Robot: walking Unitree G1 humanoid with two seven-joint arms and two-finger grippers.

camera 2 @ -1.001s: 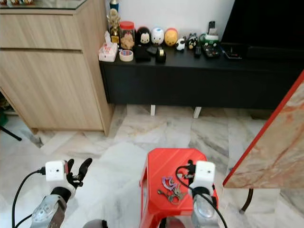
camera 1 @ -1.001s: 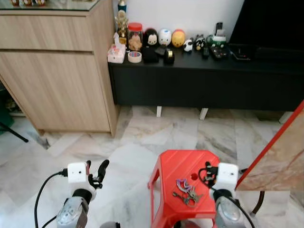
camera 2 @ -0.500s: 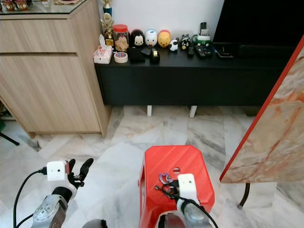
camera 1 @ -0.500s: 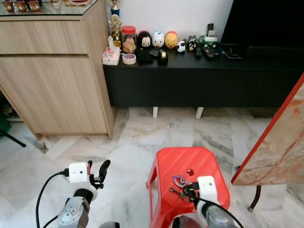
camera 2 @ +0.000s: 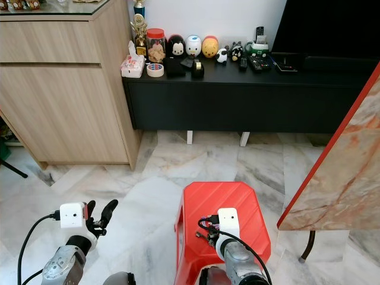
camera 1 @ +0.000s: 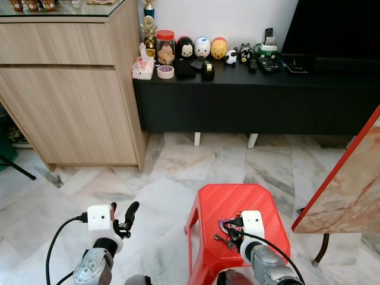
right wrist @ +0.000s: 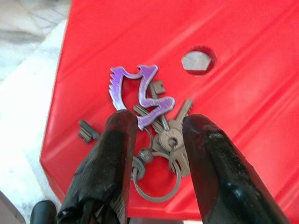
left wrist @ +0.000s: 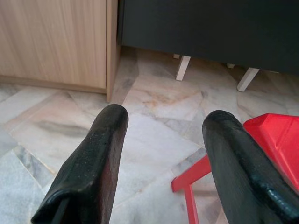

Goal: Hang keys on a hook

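A bunch of keys (right wrist: 159, 135) with a purple fob (right wrist: 138, 93) and a metal ring lies on the red plastic stool (camera 1: 225, 205). My right gripper (right wrist: 156, 133) hovers right over the bunch, open, one black finger on each side of the keys. In the left eye view the right gripper (camera 1: 233, 233) reaches over the stool's top, with the keys (camera 1: 224, 228) partly hidden under it. My left gripper (camera 1: 123, 215) hangs open to the left of the stool, above the marble floor.
A black low cabinet (camera 1: 255, 101) with figurines and remotes stands against the far wall. A wooden sideboard (camera 1: 71, 83) is at the back left. A marble-patterned panel with a red edge (camera 1: 347, 190) leans at the right.
My right gripper has come in from the stool's right side and dropped over the keys. The camera has shifted slightly. The left arm stays put.
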